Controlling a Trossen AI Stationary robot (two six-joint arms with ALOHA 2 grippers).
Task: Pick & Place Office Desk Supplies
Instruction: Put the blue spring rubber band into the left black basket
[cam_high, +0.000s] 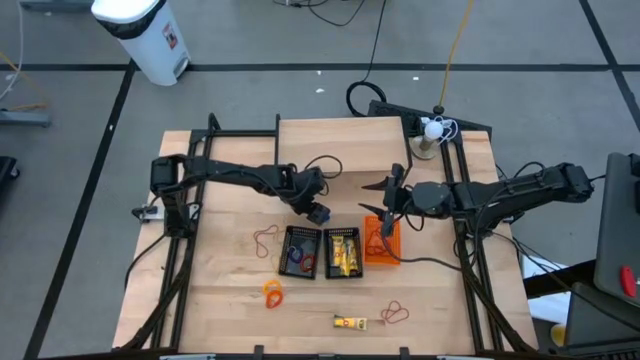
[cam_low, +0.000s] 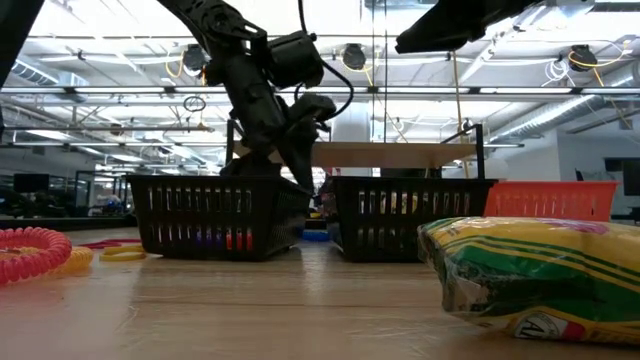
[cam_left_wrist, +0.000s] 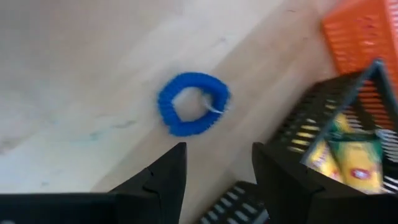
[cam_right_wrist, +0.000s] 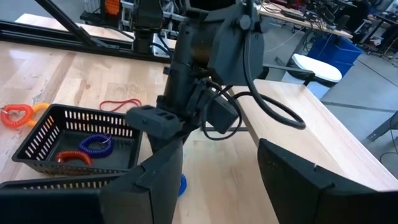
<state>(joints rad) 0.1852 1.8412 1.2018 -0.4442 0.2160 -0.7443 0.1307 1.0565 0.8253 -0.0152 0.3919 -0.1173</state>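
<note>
Item: blue coil band (cam_left_wrist: 193, 104), lying loose on the table just behind the black baskets (cam_high: 300, 250). My left gripper (cam_left_wrist: 214, 171) hangs above it, fingers apart, empty. Step: approach. Next, by my reckoning: descend, straddle the coil, close.

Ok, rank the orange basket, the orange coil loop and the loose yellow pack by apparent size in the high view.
1. orange basket
2. Loose yellow pack and orange coil loop: they look too alike to rank.
</note>
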